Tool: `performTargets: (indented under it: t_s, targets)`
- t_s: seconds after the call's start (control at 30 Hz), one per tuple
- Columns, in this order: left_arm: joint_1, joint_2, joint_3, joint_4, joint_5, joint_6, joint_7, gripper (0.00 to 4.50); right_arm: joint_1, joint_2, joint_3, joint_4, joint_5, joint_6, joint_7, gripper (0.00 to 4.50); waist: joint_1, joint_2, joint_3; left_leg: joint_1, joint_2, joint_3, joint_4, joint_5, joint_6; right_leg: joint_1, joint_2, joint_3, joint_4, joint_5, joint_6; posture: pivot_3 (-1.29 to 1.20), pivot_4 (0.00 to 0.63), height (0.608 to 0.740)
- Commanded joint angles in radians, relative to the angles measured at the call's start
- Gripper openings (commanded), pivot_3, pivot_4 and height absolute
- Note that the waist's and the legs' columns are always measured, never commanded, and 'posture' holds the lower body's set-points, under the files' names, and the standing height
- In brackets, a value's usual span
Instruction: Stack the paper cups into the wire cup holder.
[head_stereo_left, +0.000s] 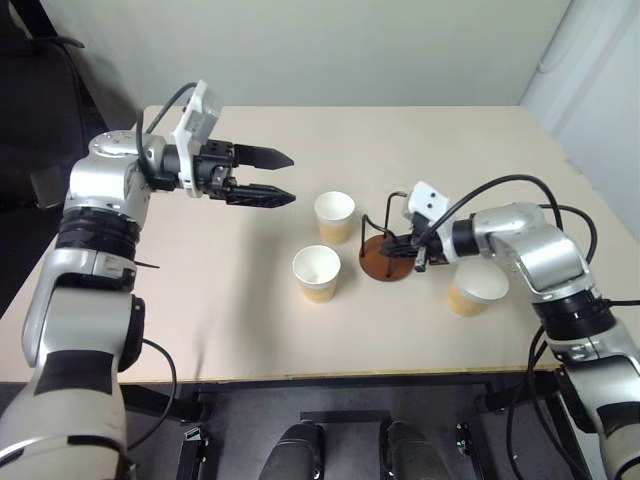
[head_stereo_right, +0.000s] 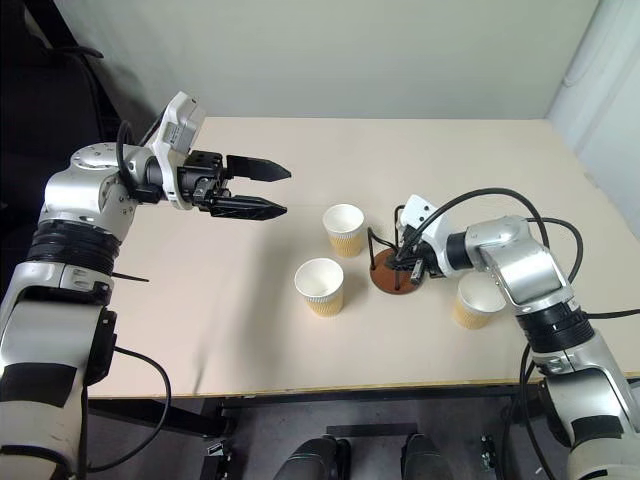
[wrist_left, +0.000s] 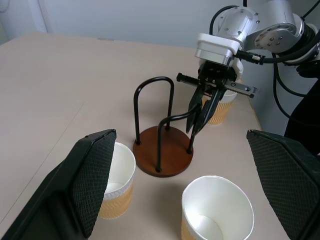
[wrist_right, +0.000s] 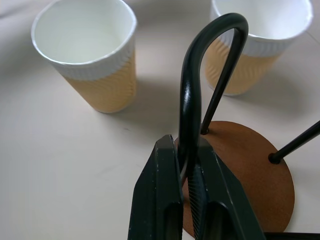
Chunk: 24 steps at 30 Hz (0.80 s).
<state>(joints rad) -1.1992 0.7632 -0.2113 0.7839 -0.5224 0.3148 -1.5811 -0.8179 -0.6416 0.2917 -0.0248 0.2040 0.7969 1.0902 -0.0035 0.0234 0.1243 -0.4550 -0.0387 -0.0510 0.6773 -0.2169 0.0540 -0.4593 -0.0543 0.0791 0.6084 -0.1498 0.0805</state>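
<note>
The wire cup holder (head_stereo_left: 387, 255) stands empty mid-table, and my right gripper (wrist_right: 186, 200) is pinched shut on one of its wire loops, so I judge I'm positioning it. Three paper cups (head_stereo_left: 317, 272) stand around it. My left gripper (head_stereo_left: 277, 176) hovers wide open; next, it must fetch a cup.

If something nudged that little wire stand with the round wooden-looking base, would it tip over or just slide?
Probably slide rather than tip: the wire cup holder sits on a flat disc base on a smooth table. It is likely light, being thin wire loops. The loops look stiff: the right gripper is shut on one loop, which shows no bend.
</note>
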Motion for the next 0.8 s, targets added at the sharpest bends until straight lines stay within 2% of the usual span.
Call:
performTargets:
  t_s: [0.03, 0.7, 0.8]
  targets:
    - [-0.012, 0.019, 0.013, -0.036, -0.019, 0.004, -0.033, 4.5, -0.017, -0.002, -0.011, -0.031, 0.009, -0.013, 0.002, 0.03, 0.0, 0.0, 0.0, 0.0, 0.0, 0.0, 0.0, 0.0, 0.0, 0.0, 0.0, 0.0, 0.0, 0.0, 0.0, 0.0, 0.15, 0.74]
    - [0.005, 0.037, 0.022, -0.07, -0.025, 0.021, -0.033, 4.5, -0.039, 0.035, 0.035, 0.027, -0.023, -0.064, 0.009, 0.03, -0.001, 0.0, 0.0, 0.0, 0.0, 0.0, 0.0, 0.0, 0.0, 0.0, 0.0, 0.0, 0.0, 0.0, -0.001, 0.0, 0.15, 0.74]
    - [0.006, 0.037, 0.023, -0.072, -0.025, 0.022, -0.033, 4.5, -0.027, 0.024, 0.047, 0.02, -0.029, -0.071, 0.016, 0.75, -0.001, 0.0, 0.0, 0.0, 0.0, 0.0, 0.0, 0.0, 0.0, 0.0, 0.0, 0.0, 0.0, -0.001, -0.001, 0.0, 0.15, 0.74]
